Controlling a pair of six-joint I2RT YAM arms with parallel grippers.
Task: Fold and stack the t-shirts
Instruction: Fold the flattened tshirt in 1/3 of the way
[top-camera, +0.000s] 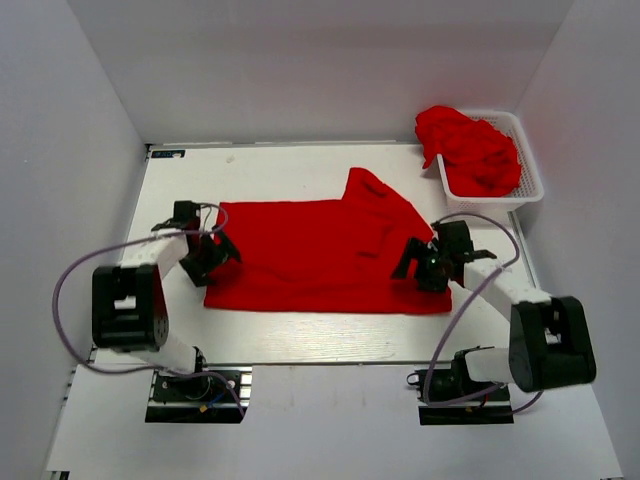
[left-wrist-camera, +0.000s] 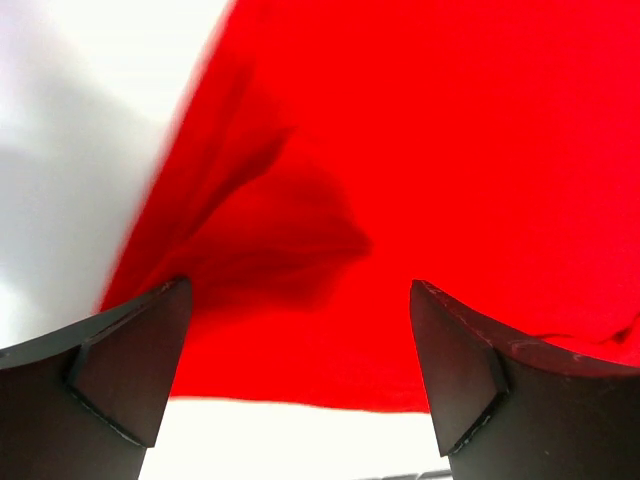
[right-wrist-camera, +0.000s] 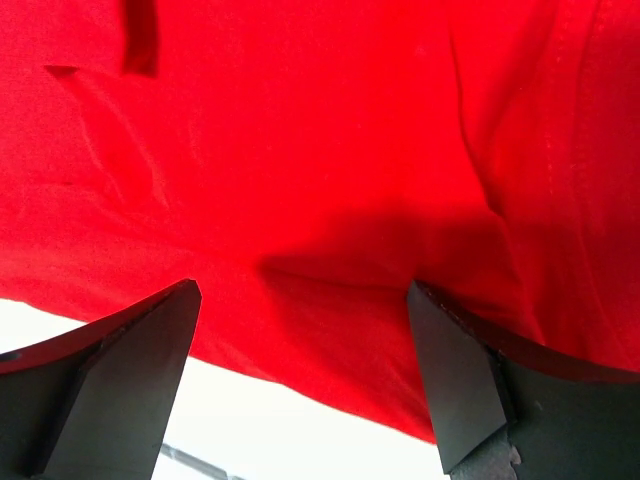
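A red fabric t-shirt (top-camera: 320, 255) lies spread in the middle of the white table (top-camera: 300, 335), its long axis left to right and a sleeve peaking toward the far right. The left gripper (top-camera: 212, 250) at its left edge and the right gripper (top-camera: 425, 262) at its right end both have their fingers apart. White walls surround the table; a white mesh basket (top-camera: 531, 190) of crumpled red cloth (top-camera: 470, 148) sits far right.

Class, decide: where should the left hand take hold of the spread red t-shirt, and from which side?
Probably the t-shirt at its left edge, on the raised ripple that the left wrist view shows. Bring the left hand, now open, in low from the table side. That lifted fold offers cloth to pinch, while nearby cloth lies flat.
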